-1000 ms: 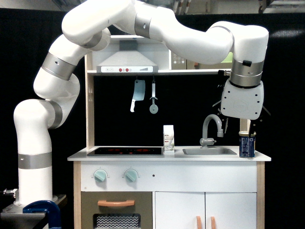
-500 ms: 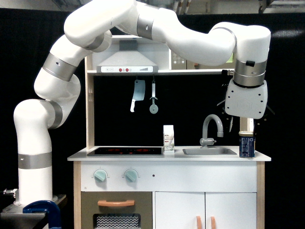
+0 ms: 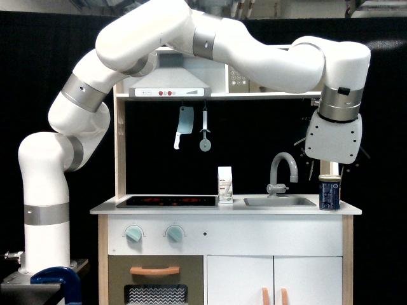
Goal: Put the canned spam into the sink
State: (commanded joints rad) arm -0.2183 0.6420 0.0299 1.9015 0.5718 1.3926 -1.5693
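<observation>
The canned spam (image 3: 329,193) is a small dark blue tin with a pale rim. It stands upright on the white counter at its far end on the exterior view's right, just beside the sink (image 3: 280,201). The sink is a shallow grey basin with an arched grey faucet (image 3: 283,169). My gripper (image 3: 324,170) hangs just above the tin, pointing down, its dark fingers spread and holding nothing. The tin rests on the counter on its own.
A white milk-style carton (image 3: 225,184) stands between the black stovetop (image 3: 166,201) and the sink. A toy cleaver (image 3: 184,126) and a pizza cutter (image 3: 205,135) hang on the back wall. The counter's edge (image 3: 356,210) lies right beside the tin.
My gripper has shifted a little toward the exterior view's right. The tin has stayed on the counter.
</observation>
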